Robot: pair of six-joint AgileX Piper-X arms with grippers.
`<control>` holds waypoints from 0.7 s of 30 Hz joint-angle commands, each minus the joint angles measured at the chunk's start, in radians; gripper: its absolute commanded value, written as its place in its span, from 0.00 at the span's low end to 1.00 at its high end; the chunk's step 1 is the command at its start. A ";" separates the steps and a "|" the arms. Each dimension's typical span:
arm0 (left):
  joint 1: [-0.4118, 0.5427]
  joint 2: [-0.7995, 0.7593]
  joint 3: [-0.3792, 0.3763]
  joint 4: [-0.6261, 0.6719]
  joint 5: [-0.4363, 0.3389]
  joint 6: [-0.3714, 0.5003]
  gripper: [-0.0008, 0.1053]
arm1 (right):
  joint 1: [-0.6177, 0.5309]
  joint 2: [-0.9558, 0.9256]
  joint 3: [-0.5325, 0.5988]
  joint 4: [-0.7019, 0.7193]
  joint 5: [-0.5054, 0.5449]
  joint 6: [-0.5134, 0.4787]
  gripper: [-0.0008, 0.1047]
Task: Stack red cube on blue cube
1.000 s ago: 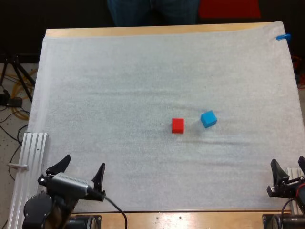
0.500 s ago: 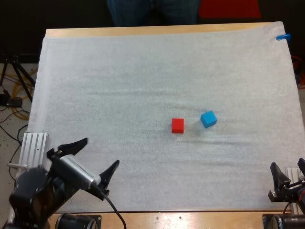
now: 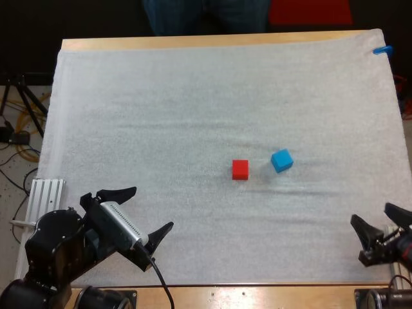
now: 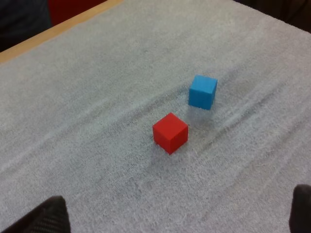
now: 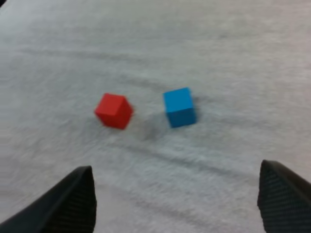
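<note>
Red cube (image 3: 240,169) rests near blue cube (image 3: 281,160); left gripper (image 3: 152,206), right gripper (image 3: 370,213) both released.

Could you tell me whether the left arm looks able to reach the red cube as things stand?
Probably yes. The left gripper is open at the near left of the mat, and only bare mat lies between it and the red cube. The blue cube sits apart, beyond it.

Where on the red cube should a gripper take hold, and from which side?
Probably from straight above, pinching the near and far faces of the red cube. It lies flat on the mat, free on all sides, and those faces keep the grip clear of the blue cube to its right.
</note>
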State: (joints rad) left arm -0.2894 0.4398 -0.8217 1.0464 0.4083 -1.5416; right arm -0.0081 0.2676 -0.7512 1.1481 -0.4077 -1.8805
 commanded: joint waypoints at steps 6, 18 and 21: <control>-0.003 0.000 -0.008 0.004 0.009 0.005 0.83 | 0.002 0.241 -0.132 -0.029 -0.124 -0.089 0.65; -0.003 0.000 -0.008 0.004 0.009 0.005 0.83 | 0.313 0.634 -0.303 -0.175 -0.084 -0.166 0.65; -0.003 0.000 -0.008 0.004 0.009 0.005 0.83 | 0.396 0.721 -0.316 -0.224 -0.033 -0.192 0.65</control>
State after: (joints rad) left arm -0.2894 0.4398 -0.8217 1.0464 0.4083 -1.5416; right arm 0.3832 0.9965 -1.0565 0.9370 -0.4414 -2.0497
